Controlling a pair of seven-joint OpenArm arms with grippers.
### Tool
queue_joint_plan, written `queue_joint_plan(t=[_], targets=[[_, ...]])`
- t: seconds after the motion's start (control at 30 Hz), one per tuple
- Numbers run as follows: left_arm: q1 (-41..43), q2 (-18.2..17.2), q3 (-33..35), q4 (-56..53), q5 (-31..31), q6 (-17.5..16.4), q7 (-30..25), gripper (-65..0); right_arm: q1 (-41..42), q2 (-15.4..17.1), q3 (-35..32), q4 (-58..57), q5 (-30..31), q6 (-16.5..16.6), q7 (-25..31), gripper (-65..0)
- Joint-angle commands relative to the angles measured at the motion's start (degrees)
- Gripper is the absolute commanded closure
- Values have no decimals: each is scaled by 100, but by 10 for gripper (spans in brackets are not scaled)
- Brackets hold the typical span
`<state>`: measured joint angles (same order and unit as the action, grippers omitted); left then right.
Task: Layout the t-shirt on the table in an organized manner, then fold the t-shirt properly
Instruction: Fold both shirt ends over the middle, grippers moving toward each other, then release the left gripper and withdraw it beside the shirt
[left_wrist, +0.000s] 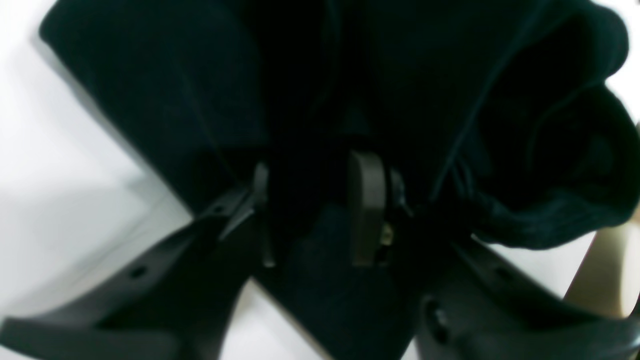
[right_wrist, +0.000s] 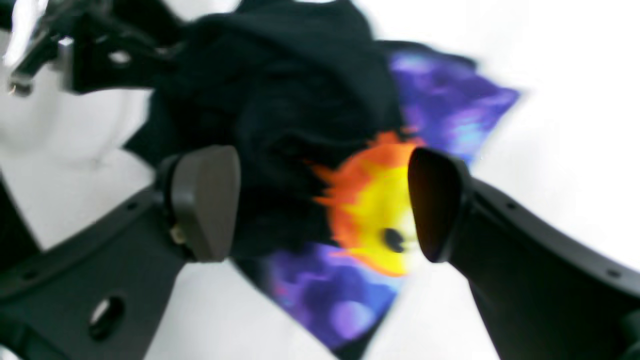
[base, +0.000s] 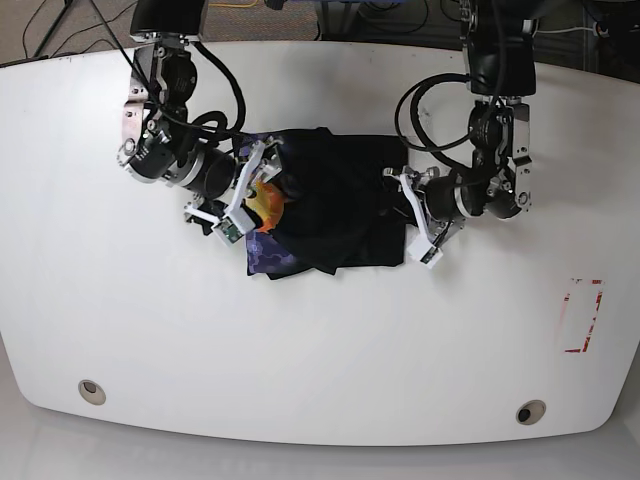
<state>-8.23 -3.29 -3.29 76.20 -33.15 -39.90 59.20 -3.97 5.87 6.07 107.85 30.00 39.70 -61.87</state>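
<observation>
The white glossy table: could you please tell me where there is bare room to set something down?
The white glossy table is bare along the front, between the two round grommet holes, and at far left. It is crowded mid-table, where both hands flank the crumpled black t-shirt.

Beyond the far edge of the white bench (base: 320, 360) I am seeing a strip of grey-brown carpeted floor (base: 60, 25) with dark cables (base: 400, 12) trailing across it. Even overhead light is glaring off the glossy bench top, and pale floor is showing below its near edge.
</observation>
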Motion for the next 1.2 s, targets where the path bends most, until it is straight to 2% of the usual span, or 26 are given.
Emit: queue_joint_plan(t=[0.0,0.2,0.37,0.57,0.8,0.97,1.17], targets=[[-113,-18,-80,85,-285,-10,-69,-274,67,7,-110,85,108,30,134,-501],[-105,-203,-308,199,-584,-10,-69,-361,32,-257,-356,23,73,30,134,-501],[-87,-379,-484,507,-866,-10,-69,-361,102,-407,-514,-355,73,30,151,-501],[-69,-924,-924,973,-1340,-10,-61,-361,278,-591,-831,-820,81,30,389,-501],[-52,-1610,-1821,1008,-1877,-10,27,-361,735,-723,-1622,-1093,117,30,565,-501],[36,-1908,-2234,999,-1965,-10,80,-361,1034,-978,-1991,-1093,73,30,565,-501],[194,-2111,-2427,999,-1956,-10,80,-361,1324,-1145,-2070,-1093,73,30,547,-501]])
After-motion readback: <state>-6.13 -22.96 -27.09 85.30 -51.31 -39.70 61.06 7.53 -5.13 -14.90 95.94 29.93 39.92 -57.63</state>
